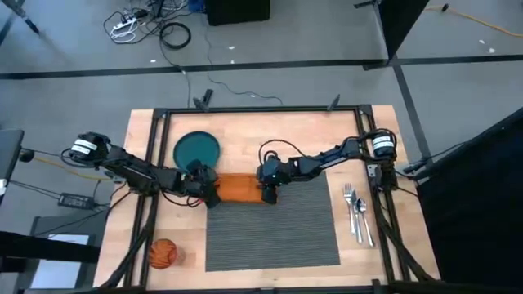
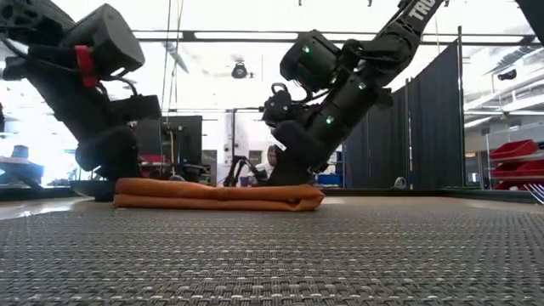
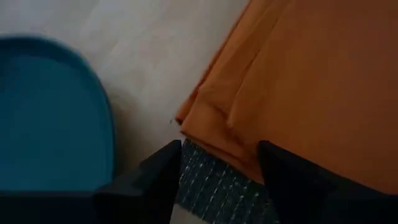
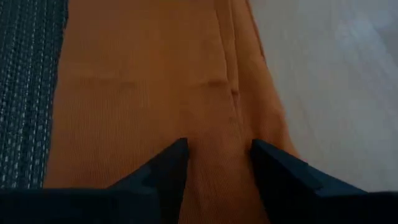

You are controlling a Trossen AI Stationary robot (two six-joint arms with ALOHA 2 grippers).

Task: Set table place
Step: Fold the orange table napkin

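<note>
A folded orange napkin (image 1: 239, 189) lies along the far edge of the dark grey placemat (image 1: 274, 233) on the wooden table (image 1: 319, 135). The left gripper (image 1: 210, 193) sits at one end and the right gripper (image 1: 269, 193) at the other, both with fingers parted over the cloth. A teal plate (image 1: 197, 150) rests just beyond the left gripper.

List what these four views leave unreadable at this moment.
- High view: left gripper and right gripper fingertips, hidden by the arms' own bodies over the orange napkin.
- High view: cutlery too small to sort.
- Low view: teal plate hidden behind the left arm.
</note>
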